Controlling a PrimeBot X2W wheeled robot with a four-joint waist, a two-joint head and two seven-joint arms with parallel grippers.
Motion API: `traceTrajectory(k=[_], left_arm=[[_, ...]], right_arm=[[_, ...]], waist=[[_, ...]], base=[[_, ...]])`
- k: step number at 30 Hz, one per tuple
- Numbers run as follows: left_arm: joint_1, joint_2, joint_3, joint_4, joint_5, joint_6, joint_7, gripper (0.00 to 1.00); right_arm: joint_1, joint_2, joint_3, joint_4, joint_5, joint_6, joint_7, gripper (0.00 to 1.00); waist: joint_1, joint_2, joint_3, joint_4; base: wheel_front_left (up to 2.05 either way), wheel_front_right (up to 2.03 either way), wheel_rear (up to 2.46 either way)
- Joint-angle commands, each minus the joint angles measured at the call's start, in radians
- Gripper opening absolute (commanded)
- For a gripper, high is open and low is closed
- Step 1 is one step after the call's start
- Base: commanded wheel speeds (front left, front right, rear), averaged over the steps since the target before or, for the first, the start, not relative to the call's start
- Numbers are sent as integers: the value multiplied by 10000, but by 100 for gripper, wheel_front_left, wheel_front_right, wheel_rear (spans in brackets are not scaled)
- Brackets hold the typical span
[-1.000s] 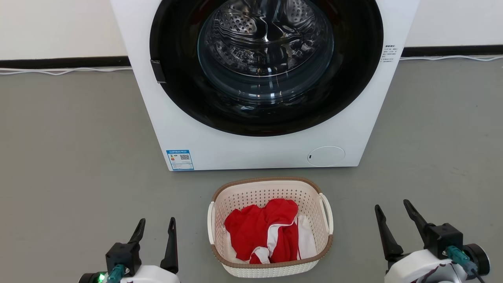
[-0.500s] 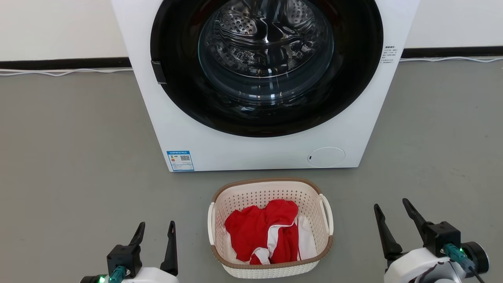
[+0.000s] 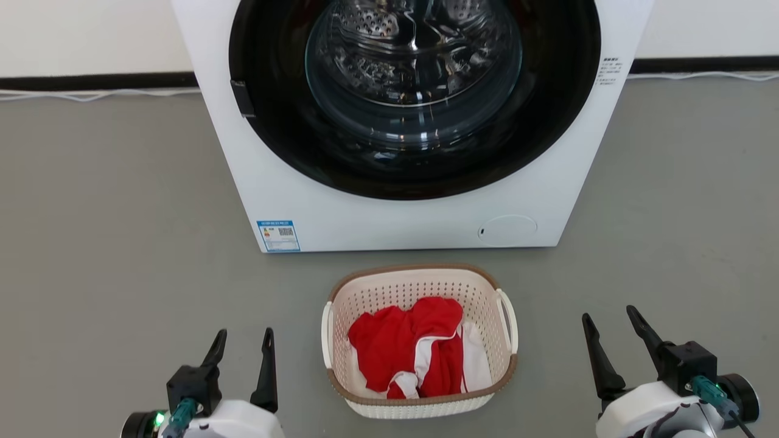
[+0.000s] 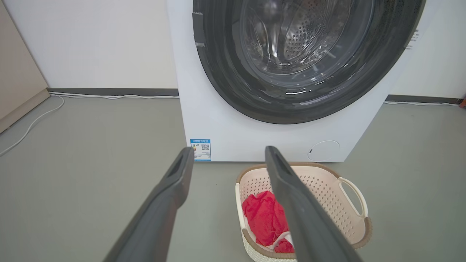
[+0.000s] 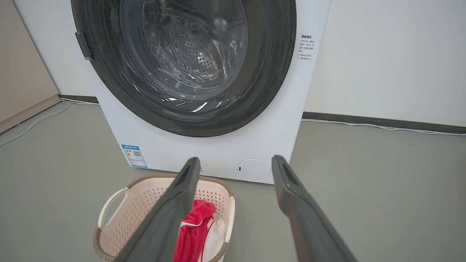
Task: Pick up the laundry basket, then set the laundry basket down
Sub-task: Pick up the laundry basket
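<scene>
Two things, the washing machine (image 3: 389, 225) and the laundry basket (image 3: 420, 286) on the floor (image 3: 122, 213) just before it, sit slightly higher in the head view than a second ago: the camera moved, not they. The left gripper (image 3: 244, 333) and right gripper (image 3: 608, 312) gape wide, empty, flanking the basket without touching it.

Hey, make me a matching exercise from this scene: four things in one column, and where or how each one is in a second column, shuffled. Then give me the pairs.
Things
1. laundry basket
2. washing machine
3. left pincer
4. red and white clothes

Place or state
A. lying crumpled inside the basket
B. open, empty, off to one side of the basket and not touching it
C. on the grey floor, just in front of the machine
D. white, with a dark round door, standing behind the basket

Pairs: 1-C, 2-D, 3-B, 4-A
</scene>
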Motion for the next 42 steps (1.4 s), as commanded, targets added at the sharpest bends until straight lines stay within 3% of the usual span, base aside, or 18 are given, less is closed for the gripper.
traceTrajectory(k=[1,13,30,42], left_arm=[[-551,98,237,-218,-122,-11,-107,100],[-2416,98,-451,711,-642,133,-107,100],[-6305,98,-2447,4515,-2597,399,-107,100],[-8037,98,-4035,5179,-4233,972,-107,100]], right_arm=[[-498,-52,208,-236,75,63,-141,100],[-1869,-26,118,76,61,63,-141,100],[-5248,-613,547,3692,360,63,794,100],[-6888,-809,901,4808,385,63,626,100]], waist=[[0,0,142,25],[0,0,2064,256],[0,0,5349,554],[0,0,7077,656]], base=[[0,0,0],[0,0,0],[0,0,0],[0,0,0]])
